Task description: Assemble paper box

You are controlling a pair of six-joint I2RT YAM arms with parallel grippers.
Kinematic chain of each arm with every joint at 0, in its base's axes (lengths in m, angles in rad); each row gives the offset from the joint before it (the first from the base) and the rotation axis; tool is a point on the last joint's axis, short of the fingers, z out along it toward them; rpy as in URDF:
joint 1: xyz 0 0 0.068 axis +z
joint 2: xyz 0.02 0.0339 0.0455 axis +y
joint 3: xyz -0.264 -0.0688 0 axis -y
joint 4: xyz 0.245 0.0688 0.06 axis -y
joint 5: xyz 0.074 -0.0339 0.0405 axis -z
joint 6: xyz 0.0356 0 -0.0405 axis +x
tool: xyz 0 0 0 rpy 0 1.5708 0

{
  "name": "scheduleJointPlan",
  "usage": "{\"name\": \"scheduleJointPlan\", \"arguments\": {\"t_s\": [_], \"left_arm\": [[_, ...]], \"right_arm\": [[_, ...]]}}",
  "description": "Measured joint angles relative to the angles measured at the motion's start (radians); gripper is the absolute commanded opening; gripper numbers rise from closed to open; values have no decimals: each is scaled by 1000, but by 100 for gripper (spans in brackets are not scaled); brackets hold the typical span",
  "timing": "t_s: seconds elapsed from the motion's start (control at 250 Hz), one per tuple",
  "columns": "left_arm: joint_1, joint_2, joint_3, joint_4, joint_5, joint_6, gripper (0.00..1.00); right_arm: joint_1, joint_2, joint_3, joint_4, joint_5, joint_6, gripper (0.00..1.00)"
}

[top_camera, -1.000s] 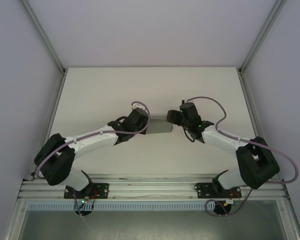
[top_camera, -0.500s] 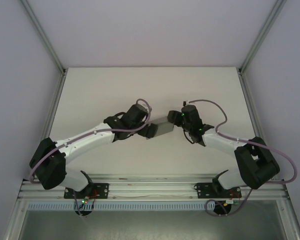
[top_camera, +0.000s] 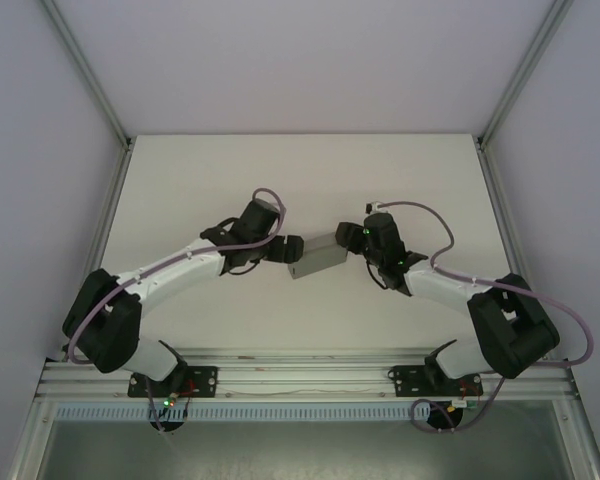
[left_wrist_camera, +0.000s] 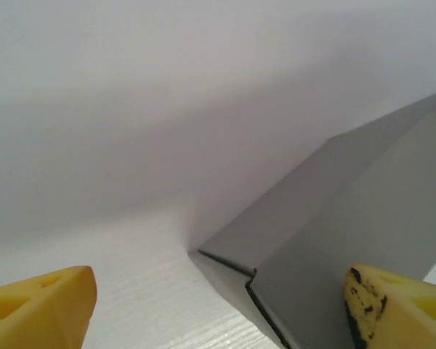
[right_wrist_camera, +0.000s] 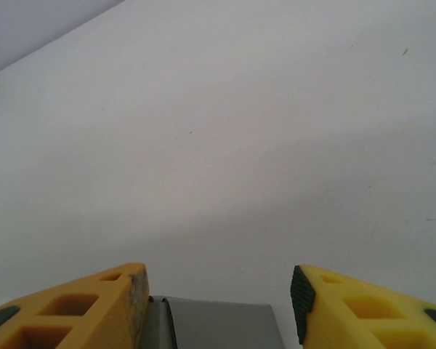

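Top view, centre of frame. The left gripper [top_camera: 288, 248] sits just left of centre, at the left end of the paper box [top_camera: 320, 258].

Left wrist view: the yellow fingers [left_wrist_camera: 43, 305] are spread wide, one at each lower corner of the frame. A folded corner of the box [left_wrist_camera: 363, 211] lies between them, towards the right finger. Nothing is pinched.

The box is a small, low grey rectangle held above the white table [top_camera: 310, 180]. Its long axis runs from lower left to upper right, and the right end is slightly higher in the frame.

The right gripper [top_camera: 352, 238] is at the box's upper right end.

Right wrist view: the fingers [right_wrist_camera: 87, 305] are part-way apart. The grey box end [right_wrist_camera: 218, 323] is between them at the bottom edge and touches the left-hand finger.
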Motion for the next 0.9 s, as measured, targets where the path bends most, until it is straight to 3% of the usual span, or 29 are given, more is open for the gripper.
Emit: {"name": "scheduleJointPlan", "arguments": {"t_s": [0.144,0.2,0.28,0.424,0.508,0.795,0.903], "left_arm": [[13,10,-65,127,69,-29,72],[21,14,-93,183,104,-43,62],[29,14,-130,264,139,-63,51],[34,5,-227,430,177,-85,45],[37,1,-278,528,192,-88,33],[49,23,-330,682,199,-100,26],[50,29,-328,692,194,-100,23]], "right_arm": [[2,8,-26,64,-12,-26,49],[0,17,-31,89,-19,-38,47],[-3,34,-37,134,-35,-68,34],[-9,57,-113,303,-88,-123,25],[-12,69,-156,409,-113,-154,19],[-15,163,-198,647,-118,-239,0],[-10,198,-226,758,-101,-259,0]]}}
